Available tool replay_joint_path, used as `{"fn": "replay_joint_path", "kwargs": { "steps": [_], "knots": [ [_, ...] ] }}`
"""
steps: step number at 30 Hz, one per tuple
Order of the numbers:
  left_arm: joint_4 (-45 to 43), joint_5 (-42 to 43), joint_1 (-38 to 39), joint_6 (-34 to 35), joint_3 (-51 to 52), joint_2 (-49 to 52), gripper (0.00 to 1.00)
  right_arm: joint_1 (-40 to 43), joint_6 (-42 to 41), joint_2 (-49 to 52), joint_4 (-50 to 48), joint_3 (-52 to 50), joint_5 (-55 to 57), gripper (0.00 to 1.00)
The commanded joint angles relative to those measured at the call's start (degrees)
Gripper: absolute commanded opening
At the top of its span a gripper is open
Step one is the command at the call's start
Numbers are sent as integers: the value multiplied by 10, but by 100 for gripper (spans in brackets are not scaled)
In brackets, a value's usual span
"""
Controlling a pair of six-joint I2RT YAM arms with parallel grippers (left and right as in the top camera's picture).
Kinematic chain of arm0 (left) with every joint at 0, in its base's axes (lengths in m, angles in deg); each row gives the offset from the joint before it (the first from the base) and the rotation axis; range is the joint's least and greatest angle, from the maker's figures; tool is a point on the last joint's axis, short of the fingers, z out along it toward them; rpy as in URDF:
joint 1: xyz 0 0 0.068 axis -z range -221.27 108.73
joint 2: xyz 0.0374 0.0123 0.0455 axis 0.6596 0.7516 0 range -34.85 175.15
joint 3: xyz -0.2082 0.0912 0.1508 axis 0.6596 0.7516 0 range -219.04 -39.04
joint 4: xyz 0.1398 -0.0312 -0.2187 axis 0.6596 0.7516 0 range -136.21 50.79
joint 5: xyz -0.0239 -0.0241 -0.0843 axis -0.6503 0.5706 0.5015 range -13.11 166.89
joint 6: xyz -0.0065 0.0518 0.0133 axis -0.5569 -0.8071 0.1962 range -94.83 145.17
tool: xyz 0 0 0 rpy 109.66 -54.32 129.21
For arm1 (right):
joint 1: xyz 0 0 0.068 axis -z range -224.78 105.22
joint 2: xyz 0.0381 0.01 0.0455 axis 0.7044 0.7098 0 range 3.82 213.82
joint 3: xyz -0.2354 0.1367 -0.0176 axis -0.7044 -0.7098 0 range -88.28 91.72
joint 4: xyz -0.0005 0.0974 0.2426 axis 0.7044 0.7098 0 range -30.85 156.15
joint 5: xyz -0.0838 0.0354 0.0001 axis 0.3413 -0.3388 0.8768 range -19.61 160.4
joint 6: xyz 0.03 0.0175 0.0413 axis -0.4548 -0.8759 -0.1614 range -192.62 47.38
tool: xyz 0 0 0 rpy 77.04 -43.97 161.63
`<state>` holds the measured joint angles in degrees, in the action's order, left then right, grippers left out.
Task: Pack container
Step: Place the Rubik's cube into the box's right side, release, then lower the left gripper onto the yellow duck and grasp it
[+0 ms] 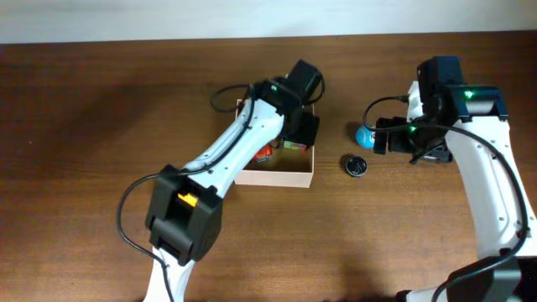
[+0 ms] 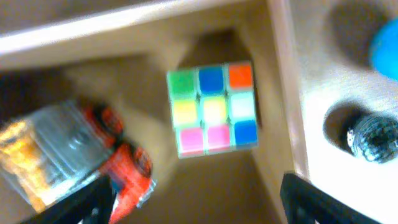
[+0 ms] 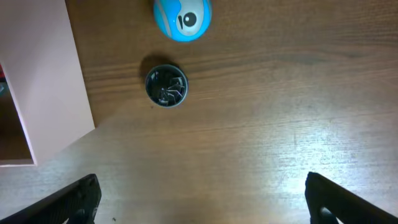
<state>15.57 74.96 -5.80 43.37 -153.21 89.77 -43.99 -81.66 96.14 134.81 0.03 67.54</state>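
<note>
Hovering over the container [image 1: 281,178], the left gripper [image 2: 199,208] is looking straight down into it. Its dark fingers [image 2: 87,202] are standing wide apart with nothing between them. The right gripper [image 3: 205,205] is hanging above bare table [image 3: 261,143], jaws likewise spread and empty.

The container is sitting mid-table under the left wrist: square, open-topped, thin pale walls, tan cardboard floor. Lying inside it are a pastel-faced puzzle cube [image 2: 213,111], tucked near one corner, and a red-and-grey toy [image 2: 93,155], blurred, possibly a car.

Two pieces are lying outside, between the container's wall and the right arm. One is a smooth blue ball [image 3: 182,17] with a white patch. The other is a small dark round item [image 3: 166,86], disc-like with glinting metal in it, too small to identify. Both are round, so no long axis is dictating jaw angle.

From the right jaws the dark piece is lying ahead and slightly toward the container, the ball just beyond it. Judgement: the right arm is nearer, and the ball is likely to roll if nudged off-centre.
</note>
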Motion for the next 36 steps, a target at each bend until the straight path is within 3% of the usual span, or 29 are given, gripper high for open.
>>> {"fn": "replay_joint_path", "kwargs": {
  "steps": [1,8,15,23,27,32,36],
  "knots": [
    [72,-7,-17,-69,-89,-56,87,5,-5,-6,0,7,5,99],
    [242,-97,-73,-87,-169,-138,93,5,-5,-7,0,7,5,99],
    [349,-100,-158,-87,-169,-216,94,4,-5,-21,1,7,3,99],
    [349,-57,-218,-95,-8,-297,93,5,-5,-45,17,7,3,99],
    [290,-48,-217,-86,144,-321,94,4,-5,-46,19,7,3,99],
    [115,12,-218,-83,344,-323,97,4,-5,-46,17,7,3,99],
    [28,12,-218,-53,450,-323,97,5,-4,-46,17,7,3,99]
  ]
}}
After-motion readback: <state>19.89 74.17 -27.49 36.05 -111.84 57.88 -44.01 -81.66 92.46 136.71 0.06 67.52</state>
